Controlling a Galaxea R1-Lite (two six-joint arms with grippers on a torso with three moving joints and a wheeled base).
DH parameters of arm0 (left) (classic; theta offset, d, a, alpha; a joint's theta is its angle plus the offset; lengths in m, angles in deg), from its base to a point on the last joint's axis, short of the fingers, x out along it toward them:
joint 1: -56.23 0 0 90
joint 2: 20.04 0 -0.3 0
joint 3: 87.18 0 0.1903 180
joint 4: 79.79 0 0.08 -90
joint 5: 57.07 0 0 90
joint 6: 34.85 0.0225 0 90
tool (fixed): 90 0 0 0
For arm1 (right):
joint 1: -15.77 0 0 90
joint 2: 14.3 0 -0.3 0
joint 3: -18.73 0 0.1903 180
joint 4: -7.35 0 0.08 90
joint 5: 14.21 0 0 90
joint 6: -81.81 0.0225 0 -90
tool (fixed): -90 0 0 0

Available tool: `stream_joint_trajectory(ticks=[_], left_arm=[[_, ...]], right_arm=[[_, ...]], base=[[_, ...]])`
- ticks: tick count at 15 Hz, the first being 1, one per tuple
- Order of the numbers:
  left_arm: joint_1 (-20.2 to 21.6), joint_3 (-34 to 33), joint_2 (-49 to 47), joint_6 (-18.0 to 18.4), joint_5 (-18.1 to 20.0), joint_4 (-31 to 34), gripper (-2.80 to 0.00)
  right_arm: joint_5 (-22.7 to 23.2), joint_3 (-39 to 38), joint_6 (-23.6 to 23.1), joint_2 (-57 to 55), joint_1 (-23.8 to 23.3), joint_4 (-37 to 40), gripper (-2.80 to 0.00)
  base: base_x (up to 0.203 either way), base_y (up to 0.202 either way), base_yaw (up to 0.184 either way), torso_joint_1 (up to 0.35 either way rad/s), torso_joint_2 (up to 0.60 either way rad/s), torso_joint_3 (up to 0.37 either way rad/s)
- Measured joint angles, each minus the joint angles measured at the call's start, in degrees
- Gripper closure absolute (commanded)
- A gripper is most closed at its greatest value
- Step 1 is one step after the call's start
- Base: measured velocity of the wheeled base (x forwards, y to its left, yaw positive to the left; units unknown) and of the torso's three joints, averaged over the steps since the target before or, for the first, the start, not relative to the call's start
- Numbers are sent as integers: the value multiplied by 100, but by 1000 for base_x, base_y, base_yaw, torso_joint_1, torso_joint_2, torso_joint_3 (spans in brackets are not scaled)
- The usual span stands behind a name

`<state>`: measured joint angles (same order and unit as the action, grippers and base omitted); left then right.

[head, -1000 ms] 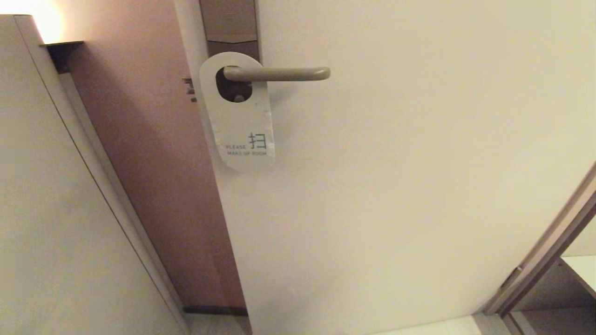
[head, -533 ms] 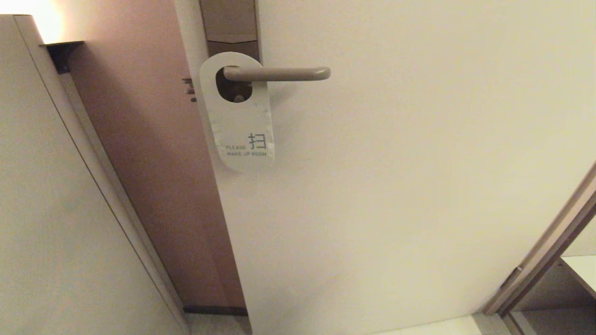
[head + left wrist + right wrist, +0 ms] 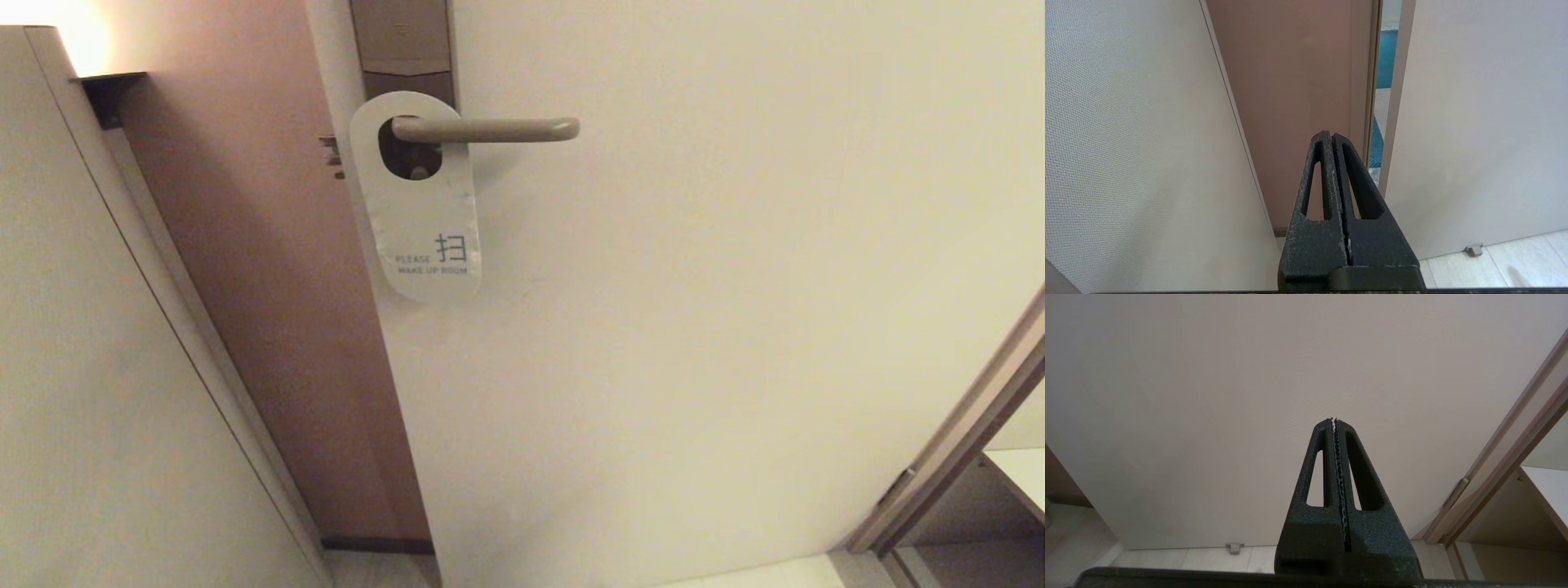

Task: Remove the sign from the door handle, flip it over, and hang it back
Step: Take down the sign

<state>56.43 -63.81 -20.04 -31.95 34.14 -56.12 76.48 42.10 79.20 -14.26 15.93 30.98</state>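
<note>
The flat white card sign (image 3: 418,214) with rounded ends hangs on the slim beige-bronze metal door handle (image 3: 490,129). The lever passes through the oval hole at the top of the sign, close to the tall brown lock plate (image 3: 404,49). The white face is toward the camera, and it reads "PLEASE MAKE UP ROOM" near its lower end. The handle is horizontal, and its rounded end points away from the edge of the pale cream door (image 3: 735,327).

No arm is visible in the head view, so both grippers are low and well apart from the sign and the handle.

The black left gripper (image 3: 1331,136) has its two fingers pressed together, and it holds nothing. Beyond its tips there is the brown wall panel (image 3: 1290,81) and the narrow gap at the edge of the door; the textured pale wall (image 3: 1126,143) is to one side of it.

The black right gripper (image 3: 1334,421) is also pressed together and empty. It points at the plain face of the door, and a small grey door stop (image 3: 1234,548) sits on the pale floor tiles (image 3: 1188,559) below the door, near this gripper.
</note>
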Motion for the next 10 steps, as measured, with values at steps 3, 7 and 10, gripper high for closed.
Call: stream_joint_trajectory(ticks=[3,7,10], left_arm=[[-3,0,0,82,27,-10,0],[-30,226,-2,148,208,16,0],[-30,742,-76,526,641,31,0]], right_arm=[[-4,0,2,0,0,-2,0],[-3,0,0,0,0,-1,0],[-4,0,0,0,0,-2,0]], base=[[0,0,0,0,0,0],[0,0,0,0,0,0],[0,0,0,0,0,0]])
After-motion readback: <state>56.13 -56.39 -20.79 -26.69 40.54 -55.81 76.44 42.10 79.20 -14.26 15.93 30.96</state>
